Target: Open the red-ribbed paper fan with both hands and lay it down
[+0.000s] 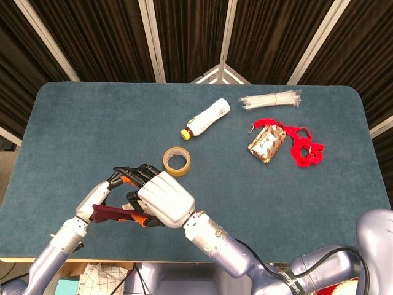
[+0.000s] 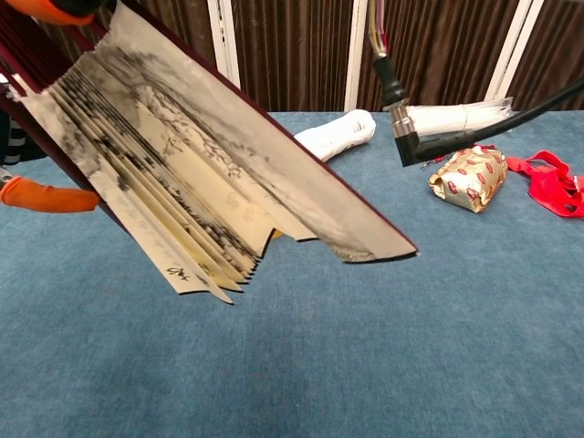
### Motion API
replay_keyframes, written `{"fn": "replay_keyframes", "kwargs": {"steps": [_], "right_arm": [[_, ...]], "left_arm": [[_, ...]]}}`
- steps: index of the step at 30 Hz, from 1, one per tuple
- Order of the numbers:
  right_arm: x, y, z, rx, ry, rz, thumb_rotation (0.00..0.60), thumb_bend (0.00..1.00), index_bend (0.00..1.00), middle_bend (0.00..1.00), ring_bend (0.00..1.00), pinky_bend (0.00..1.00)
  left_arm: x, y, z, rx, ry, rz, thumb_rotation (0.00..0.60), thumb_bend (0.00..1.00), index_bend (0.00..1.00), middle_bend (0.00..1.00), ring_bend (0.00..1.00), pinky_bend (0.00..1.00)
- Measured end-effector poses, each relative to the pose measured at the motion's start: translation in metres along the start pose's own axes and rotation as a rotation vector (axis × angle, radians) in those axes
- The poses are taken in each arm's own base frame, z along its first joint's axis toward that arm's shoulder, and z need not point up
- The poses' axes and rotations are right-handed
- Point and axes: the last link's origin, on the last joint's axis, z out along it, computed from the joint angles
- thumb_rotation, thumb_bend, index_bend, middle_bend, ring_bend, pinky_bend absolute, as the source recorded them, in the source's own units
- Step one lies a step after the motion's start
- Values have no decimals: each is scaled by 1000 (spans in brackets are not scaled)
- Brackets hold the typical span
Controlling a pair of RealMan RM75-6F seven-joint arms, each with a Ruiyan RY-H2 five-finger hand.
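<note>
The red-ribbed paper fan [image 2: 201,173] is partly spread and held tilted above the table; its ink-painted folds fill the upper left of the chest view. From the head camera only its dark red rib [image 1: 110,213] shows, low at the front left. My right hand [image 1: 163,200] covers the fan from above and grips it with orange-tipped fingers. My left hand [image 1: 98,201] is pressed close beside it but does not yet hold the fan, its fingers reaching to the right hand's. One orange fingertip [image 2: 50,194] pokes out behind the fan's left edge.
A tape roll [image 1: 177,160] lies just beyond the hands. Farther back are a white bottle [image 1: 206,118], a bundle of white sticks [image 1: 271,99], a gold-wrapped parcel [image 1: 266,143] and a red strap [image 1: 304,146]. A black cable [image 2: 456,139] hangs over the right side in the chest view.
</note>
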Motion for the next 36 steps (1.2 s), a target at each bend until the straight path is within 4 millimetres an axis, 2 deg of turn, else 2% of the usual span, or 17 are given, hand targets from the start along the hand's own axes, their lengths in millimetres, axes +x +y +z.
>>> {"fn": "replay_keyframes", "kwargs": {"steps": [6, 12, 22, 36], "right_arm": [[0, -1, -1, 3, -2, 5, 600, 392, 731, 138, 223, 213], [1, -1, -2, 3, -6, -8, 600, 392, 731, 138, 224, 213], [7, 10, -7, -25, -4, -26, 600, 392, 731, 138, 223, 213], [17, 49, -22, -105, -39, -92, 600, 392, 731, 138, 224, 213]], "left_arm": [[-2, 4, 1, -12, 4, -16, 600, 420, 500, 152, 0, 98], [-1, 5, 0, -12, 17, 0, 600, 475, 616, 211, 0, 98], [9, 5, -4, 8, 54, 22, 600, 479, 623, 218, 0, 98], [32, 26, -6, -35, 120, 120, 600, 479, 622, 218, 0, 98]]}}
